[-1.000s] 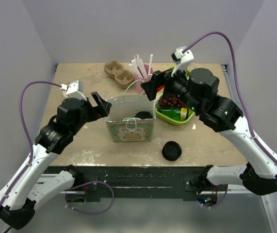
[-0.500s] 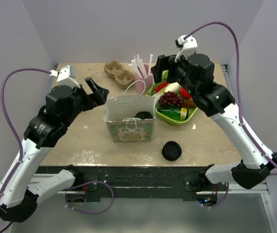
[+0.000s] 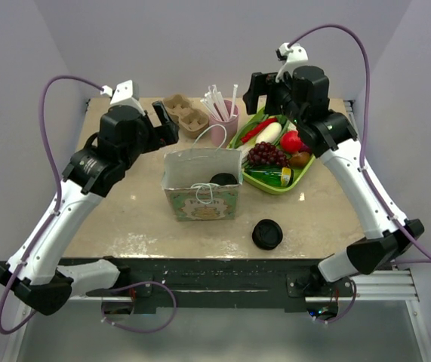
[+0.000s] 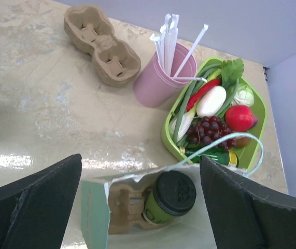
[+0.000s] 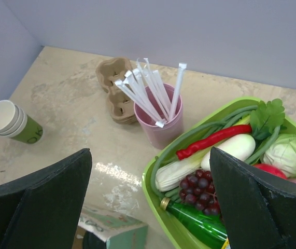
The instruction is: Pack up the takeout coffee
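The left gripper and right gripper hang spread and empty, the coffee seated in the bag, so best retreat high, clear of its rim.

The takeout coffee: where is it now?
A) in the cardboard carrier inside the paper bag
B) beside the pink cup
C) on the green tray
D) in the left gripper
A: the left wrist view shows the takeout coffee seated in the carrier inside the paper bag.
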`<state>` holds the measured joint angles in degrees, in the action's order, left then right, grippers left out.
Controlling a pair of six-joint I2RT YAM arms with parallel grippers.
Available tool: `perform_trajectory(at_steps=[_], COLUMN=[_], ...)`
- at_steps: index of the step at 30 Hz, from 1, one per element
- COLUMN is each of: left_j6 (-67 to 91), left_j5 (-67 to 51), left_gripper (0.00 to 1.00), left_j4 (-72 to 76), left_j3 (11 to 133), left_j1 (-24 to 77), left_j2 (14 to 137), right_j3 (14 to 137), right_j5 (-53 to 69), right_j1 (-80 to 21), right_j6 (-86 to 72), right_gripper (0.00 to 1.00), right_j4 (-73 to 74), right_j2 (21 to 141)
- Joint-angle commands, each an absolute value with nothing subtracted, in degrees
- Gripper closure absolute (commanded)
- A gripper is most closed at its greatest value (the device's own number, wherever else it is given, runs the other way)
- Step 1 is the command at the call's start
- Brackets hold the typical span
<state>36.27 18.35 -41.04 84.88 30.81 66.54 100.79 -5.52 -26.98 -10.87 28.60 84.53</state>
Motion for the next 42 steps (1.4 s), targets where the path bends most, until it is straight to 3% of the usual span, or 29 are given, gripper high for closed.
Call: perform_trajectory(at_steps=[1,5,9,18,23,28,38,42], left_j6=[33.49,31.47,31.21,31.46,31.11,30.76,30.15,30.15], left_j5=[20.92,16.97,24.07,25.13,24.52,24.08,22.5,21.88], left_gripper=[0.0,0.01,0.0,0.0,0.0,0.0,0.0,0.0], left_j4=[-39.9,-42.62,-44.65,-46.93,-46.32,-46.67,-46.23,-47.37], left_j3=[92.71,95.1,93.96,94.22,93.52,92.37,92.46,92.55], left_j1=[29.36,25.15,24.44,24.17,24.17,24.08,24.0,23.56], left_j2=[71.8,74.97,75.41,75.15,75.23,75.5,76.99,77.78], right_j3=[106.25,110.12,115.37,121.64,122.96,124.45,124.01,128.13], right_j5=[-4.22,-4.04,-4.39,-3.07,-4.13,2.43,-2.2,-1.93], right_j1=[-24.18,-23.29,-22.15,-20.39,-20.21,-20.13,-20.13,-20.21], right_j6=[-11.16,-12.04,-12.22,-12.31,-10.81,-9.41,-12.04,-12.92], right_gripper=[0.02,0.02,0.04,0.11,0.17,0.27,0.27,0.32], right_j4=[26.45,26.99,26.71,27.07,27.07,26.55,7.41,6.06], right_j2=[88.06,92.54,99.11,109.15,113.37,117.06,124.53,129.28])
